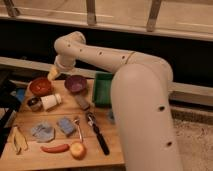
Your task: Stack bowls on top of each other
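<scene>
table [50, 114]: wood, matt
orange-red bowl [40, 86]: plastic, slight gloss
purple bowl [75, 83]: plastic, smooth
small cup [34, 103]: metal, shiny
rag [42, 131]: cloth
gripper [52, 74]: pale, smooth; hangs between the bowls' rear rims
arm [100, 55]: smooth cream shell

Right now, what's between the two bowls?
Between the orange-red bowl and purple bowl is bare wooden table, seen in the camera view; the gripper hangs above.

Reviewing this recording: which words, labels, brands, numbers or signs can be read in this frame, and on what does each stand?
None can be read.
The white cup, the green bin, the orange-red bowl, the purple bowl and the robot arm show no legible marks.
The gripper, above the table's rear between the two bowls, bears no readable label either.
</scene>
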You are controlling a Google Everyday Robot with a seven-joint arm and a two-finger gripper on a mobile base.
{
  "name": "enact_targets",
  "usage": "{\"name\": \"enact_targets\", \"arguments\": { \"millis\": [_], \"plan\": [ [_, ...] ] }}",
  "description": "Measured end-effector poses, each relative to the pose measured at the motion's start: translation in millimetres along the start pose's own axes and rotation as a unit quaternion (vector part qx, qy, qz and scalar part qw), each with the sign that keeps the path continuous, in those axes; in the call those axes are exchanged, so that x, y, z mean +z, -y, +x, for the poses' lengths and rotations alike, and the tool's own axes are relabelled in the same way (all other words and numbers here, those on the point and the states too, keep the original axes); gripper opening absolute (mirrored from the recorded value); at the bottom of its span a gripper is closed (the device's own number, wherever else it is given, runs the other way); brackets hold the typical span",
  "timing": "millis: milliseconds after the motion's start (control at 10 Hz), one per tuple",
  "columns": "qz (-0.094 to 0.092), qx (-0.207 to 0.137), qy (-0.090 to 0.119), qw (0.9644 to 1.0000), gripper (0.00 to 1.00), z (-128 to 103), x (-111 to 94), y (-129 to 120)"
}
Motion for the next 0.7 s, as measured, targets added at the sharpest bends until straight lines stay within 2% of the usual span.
{"name": "enact_targets", "arguments": {
  "millis": [300,400,500,700],
  "plan": [
    [-0.053,-0.023,0.008,0.9983,0.8,-36,56,-36],
    [-0.067,-0.027,0.016,0.9973,0.8,-45,68,-45],
    [-0.077,-0.028,0.022,0.9964,0.8,-51,79,-51],
    [-0.08,-0.026,0.024,0.9962,0.8,-53,81,-50]
  ]
}}
